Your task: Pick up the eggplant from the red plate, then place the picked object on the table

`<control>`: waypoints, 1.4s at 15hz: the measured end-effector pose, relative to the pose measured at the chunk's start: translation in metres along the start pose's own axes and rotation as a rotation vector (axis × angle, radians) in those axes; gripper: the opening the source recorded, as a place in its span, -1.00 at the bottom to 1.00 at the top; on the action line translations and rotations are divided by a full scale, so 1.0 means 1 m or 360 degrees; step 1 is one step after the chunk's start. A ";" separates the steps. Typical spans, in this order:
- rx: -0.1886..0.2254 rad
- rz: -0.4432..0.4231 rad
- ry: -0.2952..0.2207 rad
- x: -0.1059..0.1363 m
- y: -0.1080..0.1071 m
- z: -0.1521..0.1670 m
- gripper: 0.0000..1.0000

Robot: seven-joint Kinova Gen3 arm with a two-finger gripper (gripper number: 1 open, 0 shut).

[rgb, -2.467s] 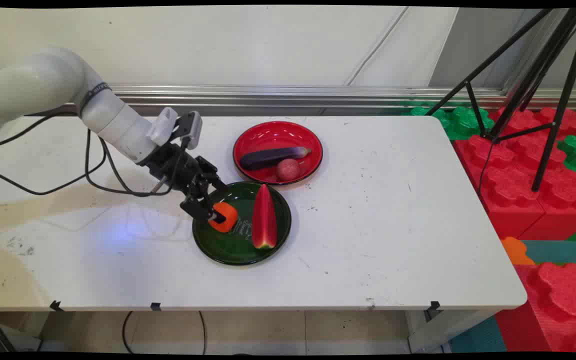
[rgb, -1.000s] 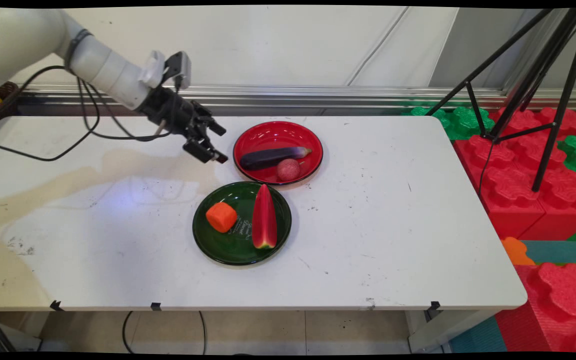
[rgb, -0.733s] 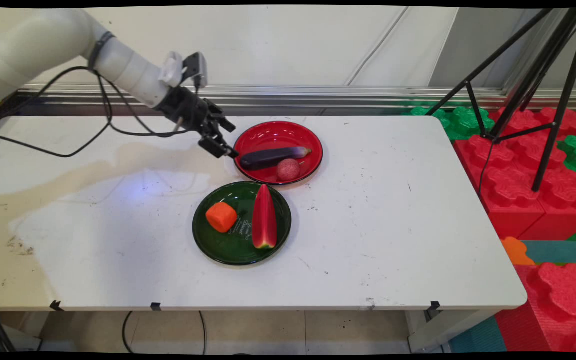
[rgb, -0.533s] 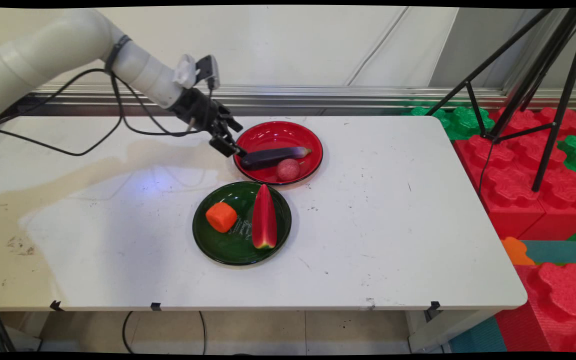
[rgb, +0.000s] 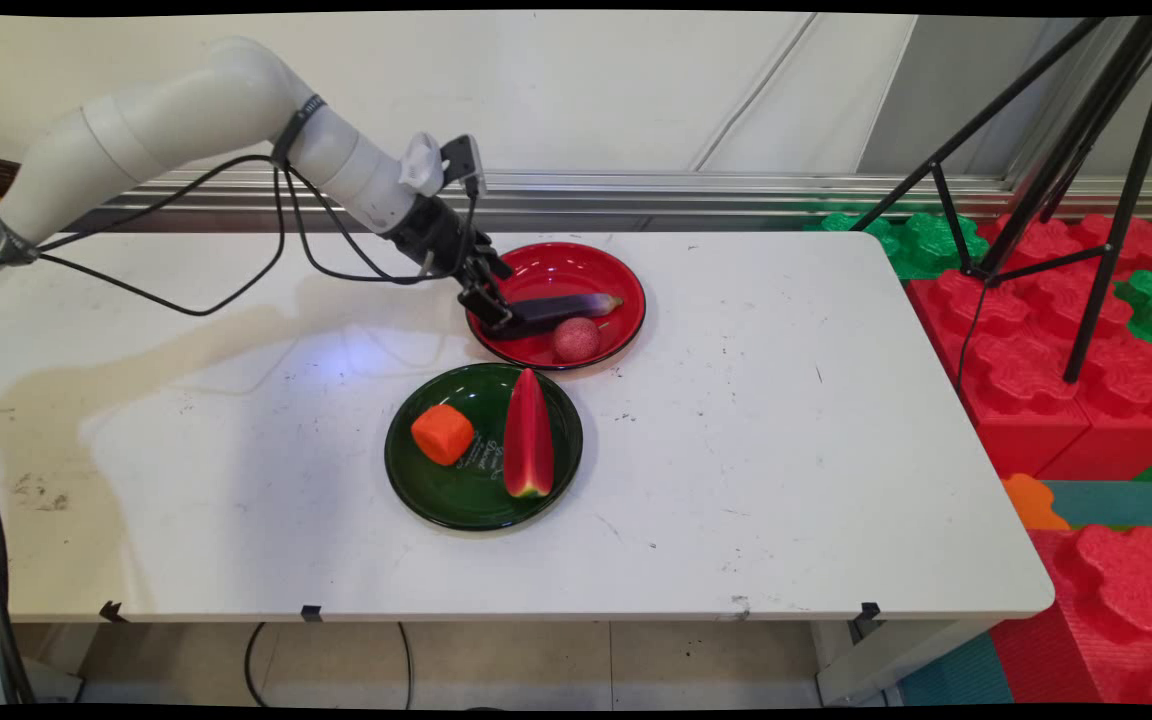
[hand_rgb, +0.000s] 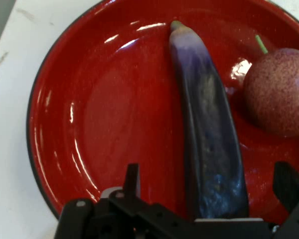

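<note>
The gripper [hand_rgb: 204,199] sits spread wide over the eggplant's [hand_rgb: 209,129] thick end, one finger on each side, nothing clamped. The eggplant lies across the red plate [rgb: 536,270], and the speckled pink fruit [hand_rgb: 279,92] is just beside it. I'd keep it centered and squeeze gently, since that skin looks slippery.

I see my gripper [hand_rgb: 209,191] spread wide over the red plate [hand_rgb: 89,129], one finger on each side of the purple eggplant's [hand_rgb: 207,124] thick end. A speckled reddish round fruit [hand_rgb: 278,92] with a green stem lies just beside the eggplant.
</note>
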 end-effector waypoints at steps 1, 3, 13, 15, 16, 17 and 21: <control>-0.0004 -0.0002 -0.0009 0.000 0.000 0.005 1.00; -0.0009 -0.0004 -0.0022 0.000 0.001 0.012 1.00; -0.0009 0.0030 -0.0057 0.003 0.001 0.028 -1.00; -0.0003 0.0032 -0.0059 0.003 0.000 0.028 -1.00; 0.0000 0.0036 -0.0058 0.003 -0.001 0.028 -1.00; 0.0002 0.0039 -0.0056 0.004 -0.001 0.027 -1.00; 0.0012 0.0059 -0.0039 0.006 -0.003 0.018 -1.00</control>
